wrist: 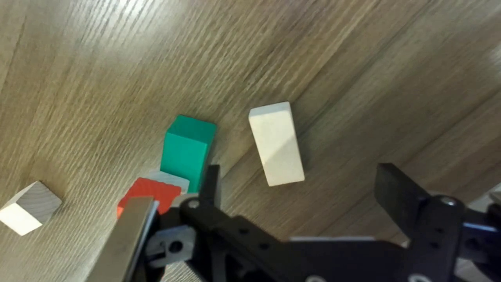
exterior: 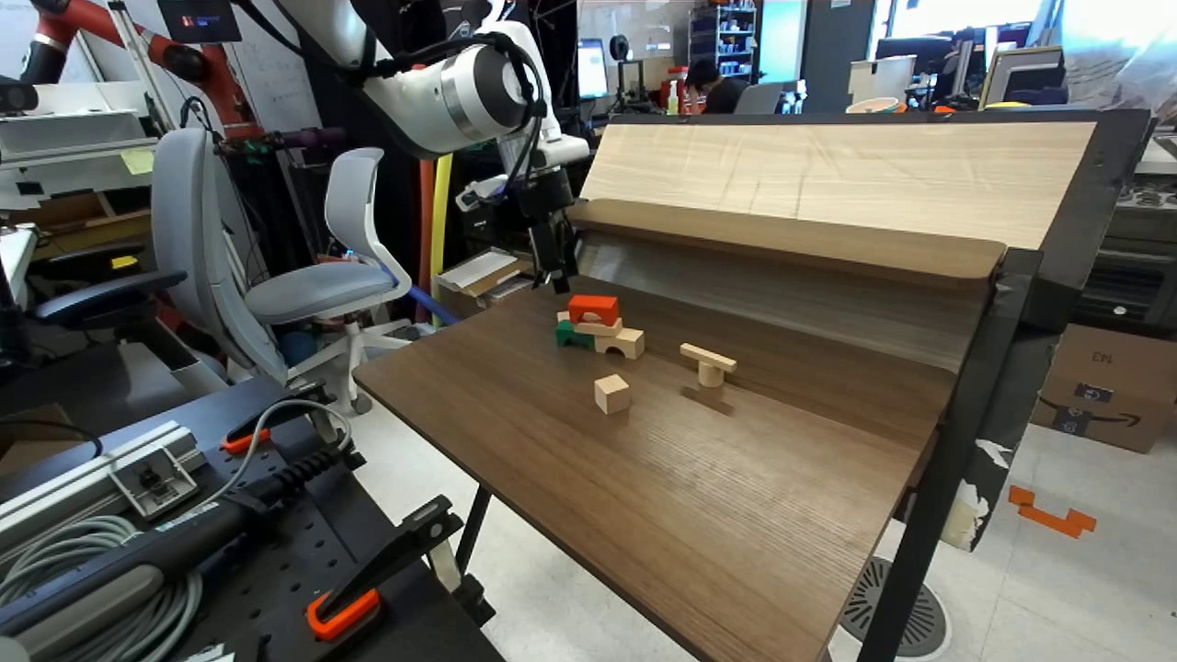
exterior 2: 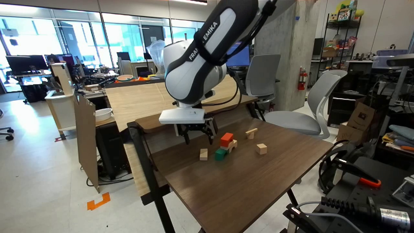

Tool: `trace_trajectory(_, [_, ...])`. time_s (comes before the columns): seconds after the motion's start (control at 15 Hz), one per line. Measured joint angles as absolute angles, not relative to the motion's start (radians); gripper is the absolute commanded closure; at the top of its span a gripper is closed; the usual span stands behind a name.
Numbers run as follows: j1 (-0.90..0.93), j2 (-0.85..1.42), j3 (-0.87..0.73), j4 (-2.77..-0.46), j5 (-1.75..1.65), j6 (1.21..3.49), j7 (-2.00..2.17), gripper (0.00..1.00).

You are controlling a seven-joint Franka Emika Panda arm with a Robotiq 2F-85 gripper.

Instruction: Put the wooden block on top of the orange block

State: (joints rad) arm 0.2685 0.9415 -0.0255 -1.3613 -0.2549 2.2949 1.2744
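Note:
The orange block (exterior: 594, 308) sits on top of a small stack of blocks. It also shows in an exterior view (exterior 2: 227, 139) and, partly covered by a gripper finger, in the wrist view (wrist: 150, 192). A plain rectangular wooden block (wrist: 277, 145) lies alone on the table beside the stack, also seen in an exterior view (exterior 2: 203, 154). My gripper (wrist: 302, 186) is open and empty, with its fingers spread wider than this block. It hangs above the table near the block in an exterior view (exterior 2: 199, 141), apart from it. The gripper also shows in an exterior view (exterior: 561, 283).
The stack has a green block (exterior 2: 220, 154) and a wooden arch (exterior: 622, 344) under the orange block. A wooden cube (exterior: 612, 393) and a thin plank on a cylinder (exterior: 709, 360) stand on the brown table (exterior: 717, 515). A raised shelf (exterior: 791, 237) runs along one table side.

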Motion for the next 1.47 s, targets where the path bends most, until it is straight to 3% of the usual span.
trace_trajectory(1.47, [0.259, 1.115, -0.057, -1.163, -0.153, 2.291, 1.107, 0.00])
